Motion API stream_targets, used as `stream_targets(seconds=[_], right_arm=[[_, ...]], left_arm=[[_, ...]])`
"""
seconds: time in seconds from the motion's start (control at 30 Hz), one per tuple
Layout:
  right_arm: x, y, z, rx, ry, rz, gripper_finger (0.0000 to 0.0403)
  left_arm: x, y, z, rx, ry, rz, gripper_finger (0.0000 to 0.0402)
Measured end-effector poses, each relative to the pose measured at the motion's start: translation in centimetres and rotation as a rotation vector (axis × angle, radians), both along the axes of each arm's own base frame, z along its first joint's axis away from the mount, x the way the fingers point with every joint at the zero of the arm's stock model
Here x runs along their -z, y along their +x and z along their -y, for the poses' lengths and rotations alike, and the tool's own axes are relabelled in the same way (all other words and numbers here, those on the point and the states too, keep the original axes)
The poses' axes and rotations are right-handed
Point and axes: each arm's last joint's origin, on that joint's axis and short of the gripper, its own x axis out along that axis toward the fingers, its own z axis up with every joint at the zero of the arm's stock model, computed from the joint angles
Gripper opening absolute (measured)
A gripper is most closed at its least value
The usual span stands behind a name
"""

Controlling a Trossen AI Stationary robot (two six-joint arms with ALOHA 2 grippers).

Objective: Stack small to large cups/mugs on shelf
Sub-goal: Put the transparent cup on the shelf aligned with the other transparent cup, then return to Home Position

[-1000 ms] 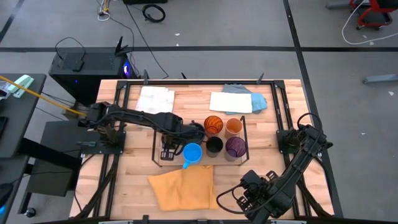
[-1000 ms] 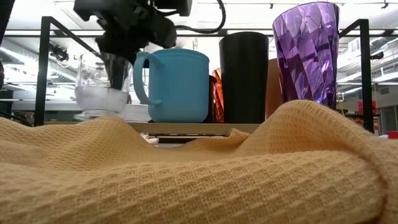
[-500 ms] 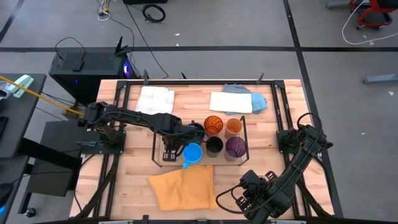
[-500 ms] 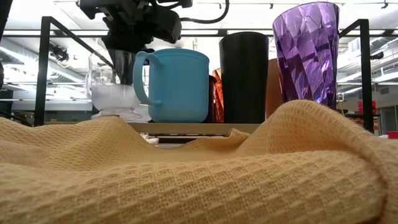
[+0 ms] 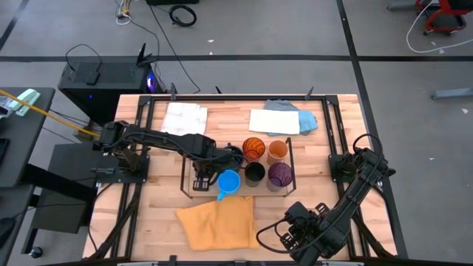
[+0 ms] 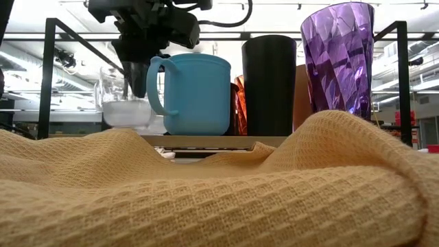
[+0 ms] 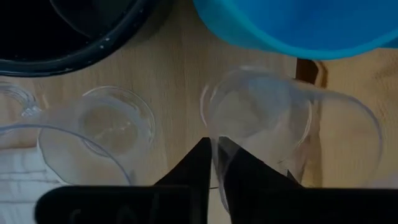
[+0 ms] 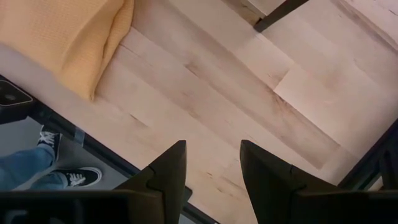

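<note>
The shelf (image 5: 189, 186) is a low wood board in a black wire frame at the table's middle. On it stand two orange cups (image 5: 253, 148), a black cup (image 5: 255, 173), a purple cup (image 5: 279, 175) and a blue handled mug (image 5: 228, 182). My left gripper (image 7: 214, 144) is starting to open on a small clear glass (image 7: 280, 124) just left of the blue mug (image 6: 197, 92). A second clear glass (image 7: 112, 124) stands beside it on the board. My right gripper (image 8: 211, 168) hovers open over the table's near right part, touching nothing. My left gripper is around the clear glass's wall at the rim (image 7: 215, 163), one finger inside the glass and one outside. The fingers (image 6: 137, 72) come from above, pointing down. The glass (image 6: 127, 110) stays upright below them; whether its base rests on the board I cannot tell.
A yellow waffle cloth (image 5: 216, 225) lies bunched at the near edge in front of the shelf. White (image 5: 185, 117) and blue (image 5: 292, 118) folded cloths lie at the far edge. A person's shoes (image 8: 74, 177) show beyond the table's near edge.
My left gripper has carried the clear glass toward the table's right, nearer the blue mug's handle, and is now starting to open. The glass has stayed upright. The right arm has kept still.
</note>
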Motion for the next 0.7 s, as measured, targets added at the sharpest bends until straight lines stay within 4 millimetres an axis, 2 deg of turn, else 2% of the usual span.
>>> stream_targets(seconds=[0.33, 0.7], right_arm=[[0.00, 0.00, 0.00, 0.000, 0.000, 0.000, 0.0156], [0.00, 0.00, 0.00, -0.004, 0.000, -0.001, 0.0156]], left_arm=[[0.01, -0.01, -0.04, -0.001, 0.000, -0.003, 0.0095], [-0.29, -0.62, -0.09, 0.010, 0.004, -0.038, 0.0104]])
